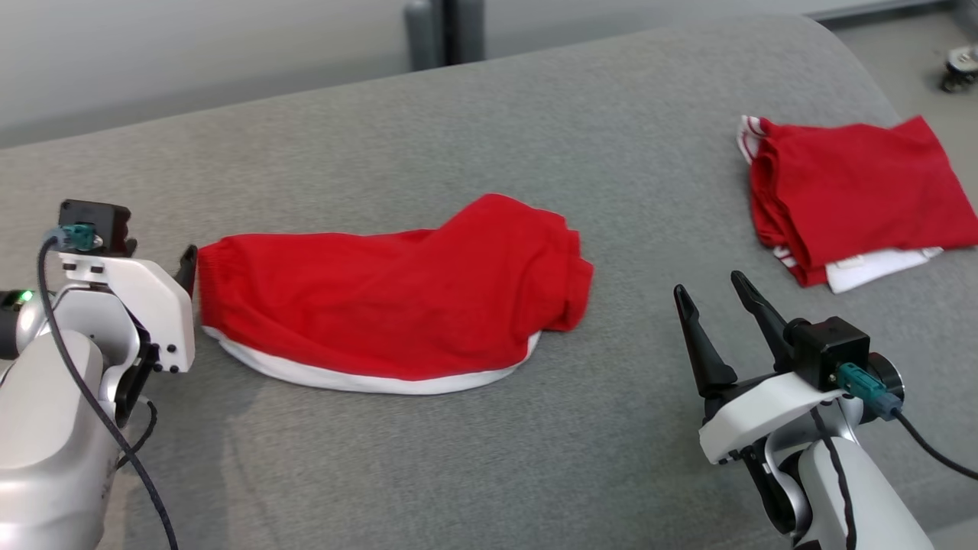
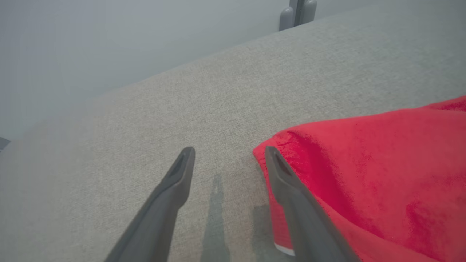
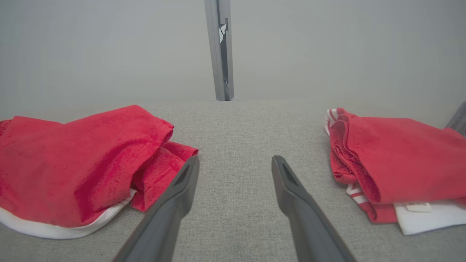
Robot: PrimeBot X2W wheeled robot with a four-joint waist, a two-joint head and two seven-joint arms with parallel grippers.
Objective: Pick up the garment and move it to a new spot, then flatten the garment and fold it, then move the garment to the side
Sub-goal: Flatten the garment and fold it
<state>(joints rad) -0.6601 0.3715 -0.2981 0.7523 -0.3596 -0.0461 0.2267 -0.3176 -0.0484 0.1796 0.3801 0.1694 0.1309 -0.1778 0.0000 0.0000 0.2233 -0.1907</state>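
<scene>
Garment [image 1: 382, 305] lies folded — long axis left-right.

A broad grey fabric-covered surface [image 1: 458, 130], rounded at its far right corner, carries two bundles of red cloth; near its middle lies the red garment [image 1: 382, 305] — a loose, half-folded heap with a white band curving along its near edge and one end bunched into a thicker lump; well apart, toward the right edge, rests a folded red pile [image 1: 856, 191] (striped trim at its corners, a white layer with a small tag beneath); grey weave shows between them.
</scene>
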